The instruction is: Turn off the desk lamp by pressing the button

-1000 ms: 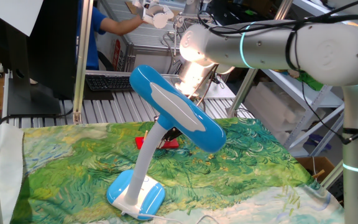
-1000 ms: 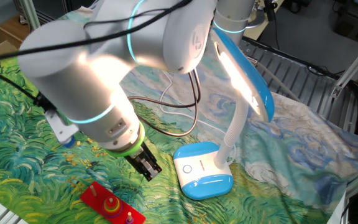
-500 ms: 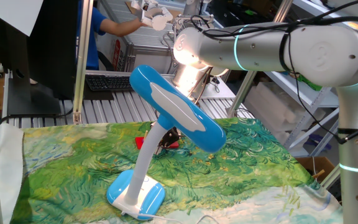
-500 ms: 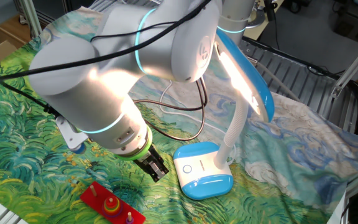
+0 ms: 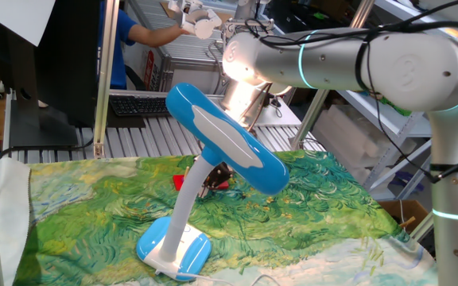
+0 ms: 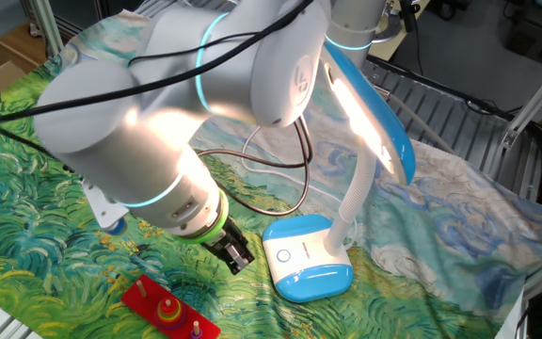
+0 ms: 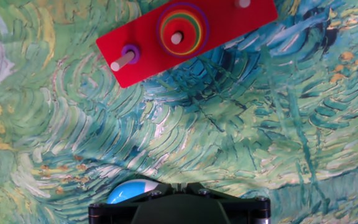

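In the other fixed view the closed end effector (image 6: 236,256) is seen just left of the lit desk lamp (image 6: 346,202), whose base stands on the painted surface (image 6: 26,226). The round button (image 6: 283,254) on the base's white top is best met by the shut fingertips squarely from above, pressed gently so the base is not slid or tipped

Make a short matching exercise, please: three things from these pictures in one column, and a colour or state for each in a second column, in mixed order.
Things:
1. desk lamp
2. gripper
3. peg board

Descriptions:
A. red, with pegs and coloured rings
B. switched on, glowing
C. shut, just beside the lamp's base

Pairs: 1-B, 2-C, 3-A
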Controlling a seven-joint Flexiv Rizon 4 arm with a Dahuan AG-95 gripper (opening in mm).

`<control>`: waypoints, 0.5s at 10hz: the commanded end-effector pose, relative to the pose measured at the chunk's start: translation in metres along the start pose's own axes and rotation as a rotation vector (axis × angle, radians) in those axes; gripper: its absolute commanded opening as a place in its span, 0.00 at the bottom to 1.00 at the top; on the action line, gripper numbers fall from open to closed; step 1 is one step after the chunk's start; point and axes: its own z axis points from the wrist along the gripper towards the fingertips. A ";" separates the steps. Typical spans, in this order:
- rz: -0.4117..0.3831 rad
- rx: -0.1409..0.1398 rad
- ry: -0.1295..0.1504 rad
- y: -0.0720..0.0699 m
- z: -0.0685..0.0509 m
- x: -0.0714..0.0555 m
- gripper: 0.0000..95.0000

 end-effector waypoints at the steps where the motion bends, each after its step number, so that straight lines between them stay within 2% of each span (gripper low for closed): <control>1: 0.007 0.000 0.007 0.000 0.001 0.001 0.00; 5: 0.008 -0.007 0.001 0.000 0.006 0.004 0.00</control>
